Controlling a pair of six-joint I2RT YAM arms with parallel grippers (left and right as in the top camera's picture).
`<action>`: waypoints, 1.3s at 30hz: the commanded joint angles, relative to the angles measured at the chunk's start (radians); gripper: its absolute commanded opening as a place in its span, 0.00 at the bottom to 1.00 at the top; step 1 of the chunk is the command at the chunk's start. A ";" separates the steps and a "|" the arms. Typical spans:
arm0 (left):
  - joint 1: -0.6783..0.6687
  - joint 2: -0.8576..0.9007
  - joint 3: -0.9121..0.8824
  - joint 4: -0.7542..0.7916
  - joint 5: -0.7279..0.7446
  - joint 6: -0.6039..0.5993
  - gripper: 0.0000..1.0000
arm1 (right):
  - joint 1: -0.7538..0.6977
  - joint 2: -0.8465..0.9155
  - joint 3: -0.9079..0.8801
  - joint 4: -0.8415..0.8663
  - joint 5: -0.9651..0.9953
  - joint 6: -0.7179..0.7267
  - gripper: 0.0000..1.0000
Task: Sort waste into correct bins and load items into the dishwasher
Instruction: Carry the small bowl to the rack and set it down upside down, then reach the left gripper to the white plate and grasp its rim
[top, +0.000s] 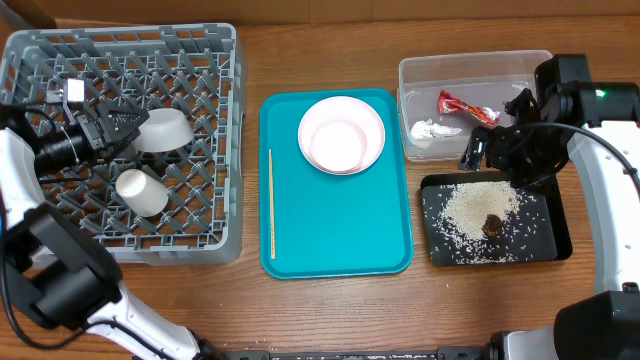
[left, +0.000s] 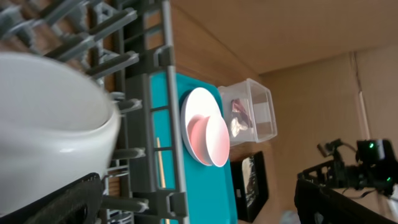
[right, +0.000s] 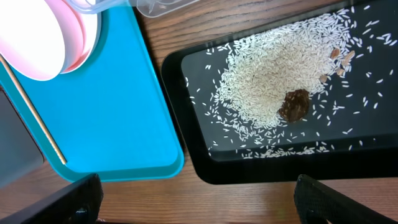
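While right gripper (top: 497, 152) gapes near black tray (top: 550, 228), left gripper (top: 125, 125) (gaping) neighbours grey bowl (top: 166, 130).

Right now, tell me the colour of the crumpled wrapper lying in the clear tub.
The wrapper is red and silver, clearest in the overhead view.

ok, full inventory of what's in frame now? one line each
grey plastic peg dish rack: 1, left
pale grey-white bowl: 1, in rack, far side
small white cup: 1, in rack, nearer front
flat teal tray: 1, centre
round white plate: 1, on teal tray
small pinkish-white bowl: 1, on plate
thin wooden stick: 1, teal tray's left edge
clear rectangular plastic tub: 1, far right
crumpled red-and-silver wrapper: 1, in tub
crumpled white tissue: 1, in tub
flat black tray: 1, in front of tub
loose rice grains: many, white, on black tray
brown food lump: 1, amid rice
left gripper: 1, black, open, over rack
right gripper: 1, black, open, over black tray
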 joint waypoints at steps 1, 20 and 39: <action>-0.060 -0.177 0.009 -0.002 -0.014 0.002 1.00 | 0.003 -0.029 0.009 -0.002 -0.004 -0.001 1.00; -1.057 -0.198 0.007 0.196 -1.102 -0.300 1.00 | 0.003 -0.029 0.009 -0.001 -0.004 0.000 1.00; -1.265 0.175 0.007 0.344 -1.325 -0.299 0.26 | 0.003 -0.029 0.009 -0.002 -0.004 0.000 1.00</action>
